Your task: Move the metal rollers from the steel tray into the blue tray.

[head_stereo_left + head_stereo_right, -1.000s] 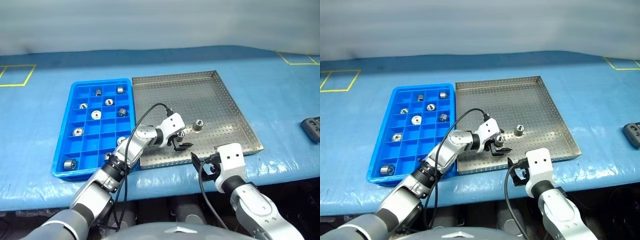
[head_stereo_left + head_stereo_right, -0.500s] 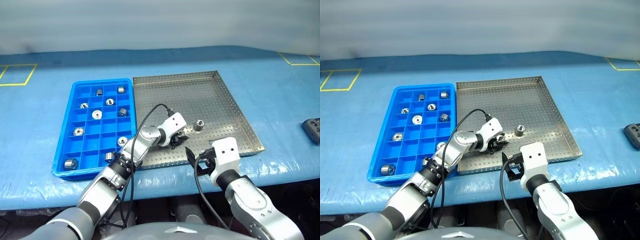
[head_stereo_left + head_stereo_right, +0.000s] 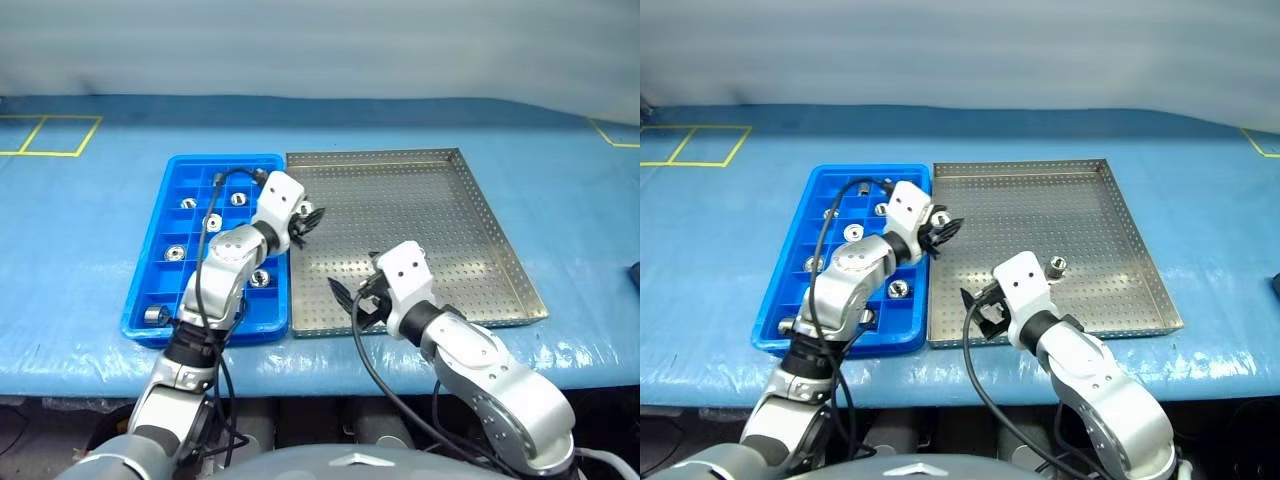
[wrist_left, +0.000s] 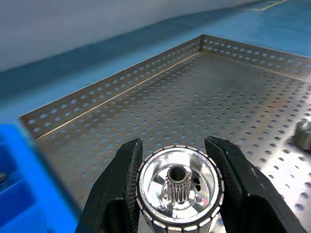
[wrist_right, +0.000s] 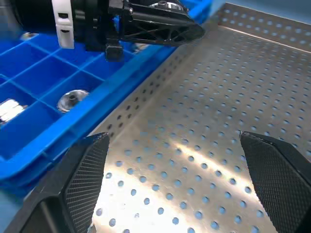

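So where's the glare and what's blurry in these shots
Right wrist view: bright glare on the perforated silver steel tray. Left wrist view: the shiny metal roller in the left gripper is sharp; the blue plastic tray corner is blurred.

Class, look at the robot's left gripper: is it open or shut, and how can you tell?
Shut on a metal roller: in the left wrist view, the left gripper's two black fingers press against the roller's sides above the steel tray.

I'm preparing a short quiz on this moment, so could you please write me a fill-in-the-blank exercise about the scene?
1. The left gripper is shut on a metal ____.
2. The right gripper hovers with its jaws ____.
3. One loose roller lies on the ____ tray.

Missing words: roller; open; steel
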### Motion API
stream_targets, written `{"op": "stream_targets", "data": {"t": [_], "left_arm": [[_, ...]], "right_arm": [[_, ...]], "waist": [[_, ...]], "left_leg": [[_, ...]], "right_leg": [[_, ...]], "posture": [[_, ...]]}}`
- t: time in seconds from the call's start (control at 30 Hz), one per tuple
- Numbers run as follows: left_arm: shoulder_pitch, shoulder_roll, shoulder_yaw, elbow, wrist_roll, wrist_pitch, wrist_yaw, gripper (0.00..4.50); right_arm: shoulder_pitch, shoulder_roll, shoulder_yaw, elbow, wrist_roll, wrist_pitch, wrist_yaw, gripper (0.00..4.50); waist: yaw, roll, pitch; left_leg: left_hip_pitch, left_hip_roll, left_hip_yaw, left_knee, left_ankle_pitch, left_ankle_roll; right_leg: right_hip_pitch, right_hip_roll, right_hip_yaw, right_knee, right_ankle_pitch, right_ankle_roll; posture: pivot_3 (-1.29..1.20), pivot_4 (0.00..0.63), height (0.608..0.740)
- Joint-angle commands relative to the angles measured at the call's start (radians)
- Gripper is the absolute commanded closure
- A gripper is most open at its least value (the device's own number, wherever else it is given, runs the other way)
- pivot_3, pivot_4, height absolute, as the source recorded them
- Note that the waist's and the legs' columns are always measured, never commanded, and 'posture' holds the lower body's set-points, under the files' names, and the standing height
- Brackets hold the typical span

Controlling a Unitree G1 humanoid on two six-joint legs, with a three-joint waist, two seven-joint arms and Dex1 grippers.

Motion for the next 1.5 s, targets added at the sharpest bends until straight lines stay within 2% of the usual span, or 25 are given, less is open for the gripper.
{"op": "stream_targets", "data": {"t": [0.03, 0.27, 0.47, 0.9, 1.17, 1.3, 1.5], "left_arm": [[0.047, 0.022, 0.051, -0.163, 0.016, 0.055, 0.068, 2.74], [0.179, 0.064, 0.093, -0.343, 0.042, 0.202, 0.153, 2.74], [0.288, 0.128, 0.082, -0.454, 0.052, 0.275, 0.15, 2.74], [0.358, 0.103, 0.119, -0.485, 0.019, 0.36, 0.173, 2.74], [0.316, 0.083, 0.114, -0.448, -0.039, 0.326, 0.146, 0.14], [0.288, 0.099, 0.083, -0.436, -0.058, 0.246, 0.11, 0.04], [0.315, 0.171, -0.024, -0.45, -0.092, 0.082, -0.034, 0.04]], "right_arm": [[-0.044, -0.001, 0.022, 0.017, 0.01, -0.025, 0.044, 0.0], [-0.098, -0.004, 0.047, 0.071, 0.014, -0.038, 0.11, 0.0], [-0.102, -0.001, 0.056, 0.091, 0.011, -0.042, 0.133, 0.0], [-0.105, 0.007, 0.06, 0.102, 0.008, -0.043, 0.154, 0.0], [-0.088, 0.014, 0.046, 0.085, 0.0, -0.037, 0.134, 0.0], [-0.066, 0.024, 0.015, 0.072, -0.008, -0.034, 0.101, 0.0], [-0.024, 0.105, -0.11, 0.107, -0.07, -0.045, -0.039, 0.0]], "waist": [[0.017, -0.001, 0.0], [0.074, -0.002, 0.0], [0.092, -0.002, 0.0], [0.134, -0.002, 0.0], [0.138, -0.002, 0.0], [0.136, -0.002, 0.0], [0.126, -0.002, 0.0]], "left_leg": [[0.0, 0.0, 0.0, 0.0, 0.0, 0.0], [0.0, 0.0, -0.001, 0.001, 0.0, 0.0], [-0.001, 0.001, -0.002, 0.001, 0.0, 0.0], [-0.001, 0.002, -0.002, 0.001, 0.0, 0.0], [-0.001, 0.002, -0.002, 0.0, 0.0, 0.0], [-0.001, 0.002, -0.002, 0.0, 0.0, 0.0], [-0.001, 0.002, -0.001, 0.0, 0.0, 0.0]], "right_leg": [[0.0, 0.0, 0.0, 0.0, 0.0, 0.0], [0.001, -0.002, -0.001, 0.0, -0.002, -0.003], [0.001, -0.002, -0.003, 0.0, -0.003, -0.005], [0.0, -0.002, -0.004, -0.001, -0.003, -0.005], [0.0, -0.003, -0.004, -0.001, -0.003, -0.006], [0.0, -0.003, -0.004, -0.001, -0.003, -0.006], [0.0, -0.004, -0.004, -0.001, -0.004, -0.006]], "posture": [[0.23, 0.15, 0.74], [0.31, 0.15, 0.74], [0.34, 0.15, 0.74], [0.37, 0.15, 0.74], [0.31, 0.15, 0.74], [0.3, 0.15, 0.74], [0.26, 0.15, 0.74]]}}
